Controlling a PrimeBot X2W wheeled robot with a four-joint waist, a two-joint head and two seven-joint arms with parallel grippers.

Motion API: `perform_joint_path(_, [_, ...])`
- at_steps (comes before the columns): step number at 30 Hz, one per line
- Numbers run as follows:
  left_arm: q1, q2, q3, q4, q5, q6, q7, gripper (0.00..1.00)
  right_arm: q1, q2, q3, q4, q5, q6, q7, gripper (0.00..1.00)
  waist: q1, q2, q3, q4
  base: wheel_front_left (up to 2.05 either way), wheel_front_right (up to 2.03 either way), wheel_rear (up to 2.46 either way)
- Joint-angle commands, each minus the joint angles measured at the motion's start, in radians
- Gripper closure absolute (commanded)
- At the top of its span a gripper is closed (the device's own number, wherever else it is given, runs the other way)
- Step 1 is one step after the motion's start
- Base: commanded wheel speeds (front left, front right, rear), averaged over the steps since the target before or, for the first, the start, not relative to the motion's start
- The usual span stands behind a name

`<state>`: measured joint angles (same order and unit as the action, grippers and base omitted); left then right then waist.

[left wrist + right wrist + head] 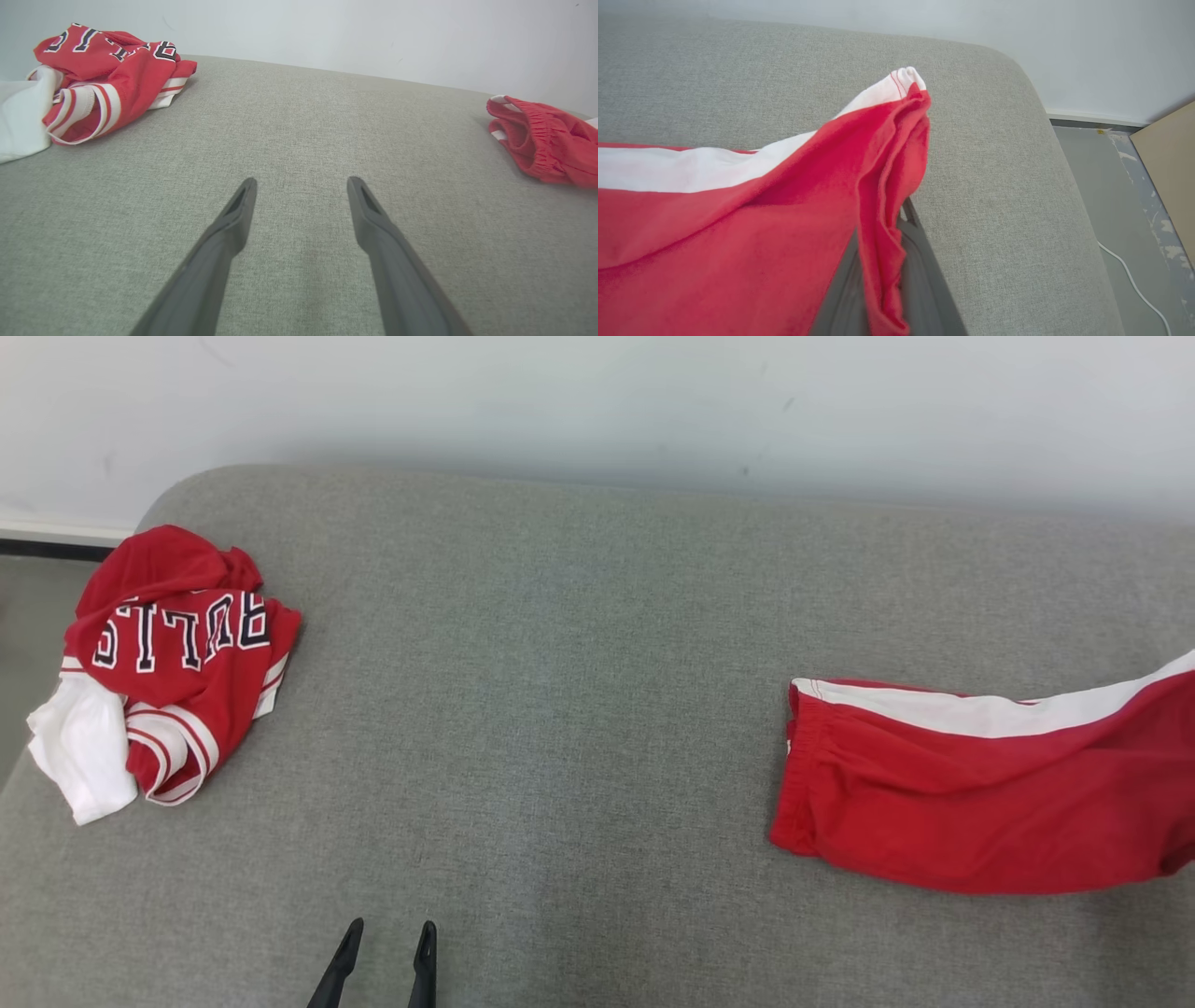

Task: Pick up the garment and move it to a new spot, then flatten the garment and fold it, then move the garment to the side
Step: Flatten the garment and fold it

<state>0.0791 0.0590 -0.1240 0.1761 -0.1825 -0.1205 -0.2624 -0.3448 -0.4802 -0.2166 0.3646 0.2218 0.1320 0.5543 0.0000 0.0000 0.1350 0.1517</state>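
**Cloth handling, one end lifted.** The grey cushion [560, 663] carries two items, well apart. The red shorts [980, 803], with a white side stripe, lie on its right part. The elastic waistband end rests on the cushion and the far end rises toward the right edge of the head view. A crumpled red-and-white jersey [177, 653] sits at the left edge.

The right end effector [909, 219] is closed on a bunched fold of the shorts near the leg hem, and cloth drapes over its fingers. The left end effector [392, 926] stands fully spread and empty above bare cushion, between the two items.

The shorts look light, limp and thin. They will likely sag and fold on themselves wherever unsupported, and may drag on the rough fabric. Sound holds are probably the thick waistband or a stitched hem, ideally one at each end.
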Motion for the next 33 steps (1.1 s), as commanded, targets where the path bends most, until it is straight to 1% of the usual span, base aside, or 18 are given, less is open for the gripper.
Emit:
perform_joint_path(1, [0.011,-0.003,0.001,0.004,-0.001,-0.001,-0.003,0.0,0.014,-0.003,0.015,-0.024,-0.006,-0.003,0.005,1.0,0.0,0.0,-0.01,-0.006,0.0,0.0,0.0])
perform_joint_path(6, [0.015,-0.004,-0.007,0.014,-0.005,-0.003,-0.003,0.0,0.035,0.019,0.091,-0.093,0.013,-0.003,0.028,1.0,0.0,0.0,-0.03,0.002,0.0,0.0,0.0])
perform_joint_path(7, [0.015,-0.004,-0.007,0.014,-0.005,-0.003,-0.003,0.0,0.035,0.019,0.091,-0.093,0.013,-0.003,0.028,1.0,0.0,0.0,-0.03,0.002,0.0,0.0,0.0])
perform_joint_path(13, [0.026,-0.006,-0.011,0.02,-0.014,-0.006,-0.003,0.0,0.026,0.039,0.208,-0.139,0.028,-0.003,0.059,1.0,0.0,0.0,-0.051,0.022,0.0,0.0,0.0])
perform_joint_path(20, [0.037,-0.007,-0.013,0.023,-0.018,-0.008,-0.003,0.0,-0.027,0.052,0.346,-0.097,0.071,-0.003,0.064,1.0,0.0,0.0,-0.066,0.063,0.0,0.0,0.0])
perform_joint_path(26, [0.041,-0.008,-0.018,0.024,-0.023,-0.009,-0.003,0.0,-0.073,0.084,0.414,-0.023,0.089,-0.003,0.029,1.0,0.0,0.0,-0.065,0.103,0.0,0.0,0.0])
perform_joint_path(33, [0.041,-0.009,-0.017,0.021,-0.028,-0.006,-0.003,0.0,-0.11,0.101,0.5,0.039,0.119,-0.003,0.002,1.0,0.0,0.0,-0.06,0.13,0.0,0.0,0.0])
